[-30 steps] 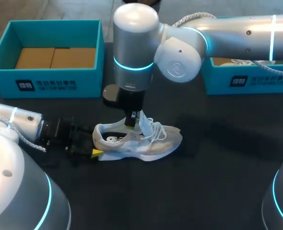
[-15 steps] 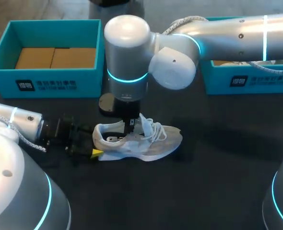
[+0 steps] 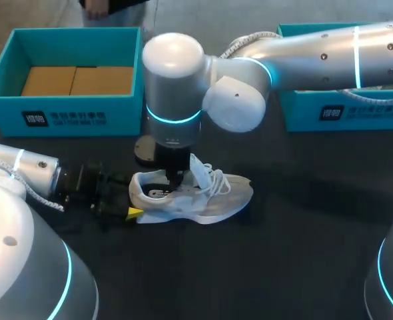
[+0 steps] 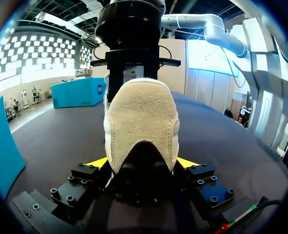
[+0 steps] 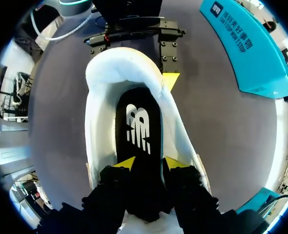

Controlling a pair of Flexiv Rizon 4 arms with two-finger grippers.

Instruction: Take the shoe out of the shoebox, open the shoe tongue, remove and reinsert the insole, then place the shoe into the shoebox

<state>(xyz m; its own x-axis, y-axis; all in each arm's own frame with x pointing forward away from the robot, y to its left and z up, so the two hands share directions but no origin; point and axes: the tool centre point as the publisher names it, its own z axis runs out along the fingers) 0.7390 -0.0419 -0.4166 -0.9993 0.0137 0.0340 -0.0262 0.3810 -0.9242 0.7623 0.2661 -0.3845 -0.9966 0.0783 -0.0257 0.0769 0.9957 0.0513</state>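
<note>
right shoebox (image 3: 330, 113) — half hidden behind right arm (image 3: 316, 57); shoe (image 4: 141, 122) toe in plain view

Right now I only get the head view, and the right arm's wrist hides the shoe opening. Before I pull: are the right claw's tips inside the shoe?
Observer: Yes. In the right wrist view, the right claw has both yellow tips inside the shoe, apart, over the black insole.
Operator: Is the insole lifted?
Observer: No sign of it. It lies flat in the shoe with its white logo fully showing.
Operator: Is the heel braced?
Observer: The left wrist view shows the left claw with a yellow tip against each side of the heel.
</note>
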